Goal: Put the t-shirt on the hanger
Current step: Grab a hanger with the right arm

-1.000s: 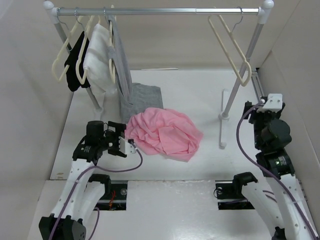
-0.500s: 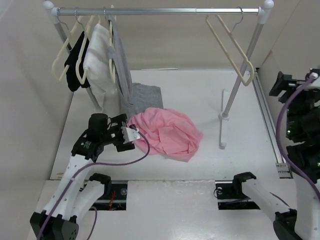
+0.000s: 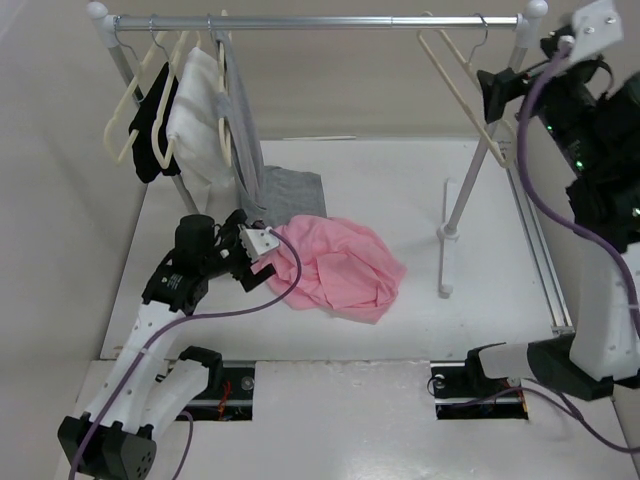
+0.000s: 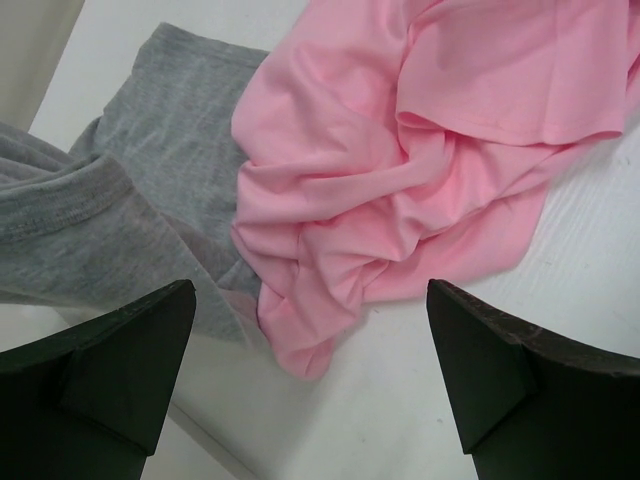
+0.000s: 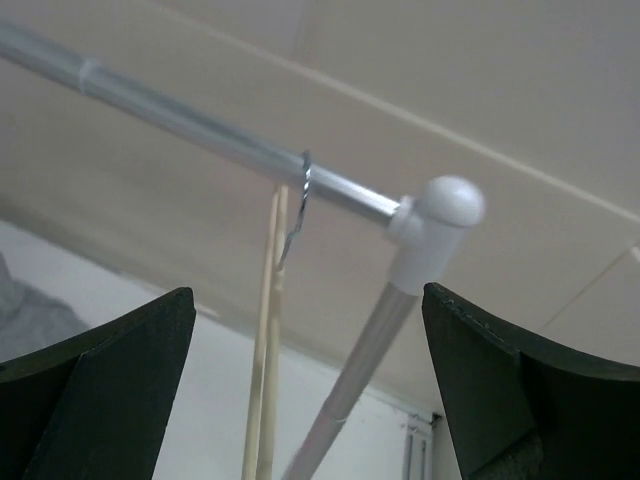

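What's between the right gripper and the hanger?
Nothing visible. The right gripper is open and faces the hanger, which hangs free on the rail. In the wrist view the hanger sits between the jaws. The rack post stands close on its right.

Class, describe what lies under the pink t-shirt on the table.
One edge of the t-shirt overlaps the grey garment; the rest lies on the white table. Anything else beneath the crumpled heap is covered.
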Tool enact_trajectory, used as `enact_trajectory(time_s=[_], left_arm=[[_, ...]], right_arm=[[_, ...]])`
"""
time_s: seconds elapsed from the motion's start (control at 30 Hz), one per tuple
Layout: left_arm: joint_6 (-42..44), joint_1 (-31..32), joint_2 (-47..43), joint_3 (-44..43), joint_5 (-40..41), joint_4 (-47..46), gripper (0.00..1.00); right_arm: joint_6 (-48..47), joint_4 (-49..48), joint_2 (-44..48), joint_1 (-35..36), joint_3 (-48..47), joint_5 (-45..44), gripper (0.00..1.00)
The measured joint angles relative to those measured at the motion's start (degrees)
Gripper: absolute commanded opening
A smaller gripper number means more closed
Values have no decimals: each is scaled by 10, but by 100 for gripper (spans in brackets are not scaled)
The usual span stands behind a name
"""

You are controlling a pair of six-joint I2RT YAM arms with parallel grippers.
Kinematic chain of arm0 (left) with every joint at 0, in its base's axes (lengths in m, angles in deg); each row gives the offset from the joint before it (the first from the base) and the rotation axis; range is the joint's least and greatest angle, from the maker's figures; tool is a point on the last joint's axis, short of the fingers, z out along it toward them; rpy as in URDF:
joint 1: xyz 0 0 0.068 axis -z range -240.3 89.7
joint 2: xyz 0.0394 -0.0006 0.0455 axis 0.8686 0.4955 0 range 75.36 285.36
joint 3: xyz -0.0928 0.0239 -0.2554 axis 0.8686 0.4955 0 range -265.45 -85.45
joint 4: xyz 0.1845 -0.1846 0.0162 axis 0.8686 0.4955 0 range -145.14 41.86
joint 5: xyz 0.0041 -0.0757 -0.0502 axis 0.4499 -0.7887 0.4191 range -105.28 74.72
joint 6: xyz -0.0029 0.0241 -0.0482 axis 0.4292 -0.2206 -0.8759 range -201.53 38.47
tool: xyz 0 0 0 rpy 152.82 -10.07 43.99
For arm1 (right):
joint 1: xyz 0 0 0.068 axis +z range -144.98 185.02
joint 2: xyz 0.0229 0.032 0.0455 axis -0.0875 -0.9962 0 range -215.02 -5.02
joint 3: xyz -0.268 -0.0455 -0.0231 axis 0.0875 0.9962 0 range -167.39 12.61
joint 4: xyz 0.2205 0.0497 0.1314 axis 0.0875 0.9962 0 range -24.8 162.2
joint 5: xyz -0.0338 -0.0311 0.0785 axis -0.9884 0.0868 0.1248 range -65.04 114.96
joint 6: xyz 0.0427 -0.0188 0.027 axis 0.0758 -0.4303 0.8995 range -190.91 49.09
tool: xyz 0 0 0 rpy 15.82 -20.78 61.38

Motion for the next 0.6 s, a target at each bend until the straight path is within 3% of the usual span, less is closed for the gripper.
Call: enact_trajectory(time_s=[0.23, 0.37, 0.57, 0.6], left_arm=[[-12, 0, -20, 8, 4, -38, 99], [-14, 0, -21, 10, 5, -47, 99], [-18, 0, -21, 12, 8, -60, 99], [-20, 0, -21, 12, 9, -64, 99]], right_arm=[[0, 48, -73, 0, 12, 21, 91], [-1, 49, -67, 0, 40, 11, 77], [-2, 40, -45, 0, 103, 5, 64], [0, 36, -42, 0, 115, 5, 56]])
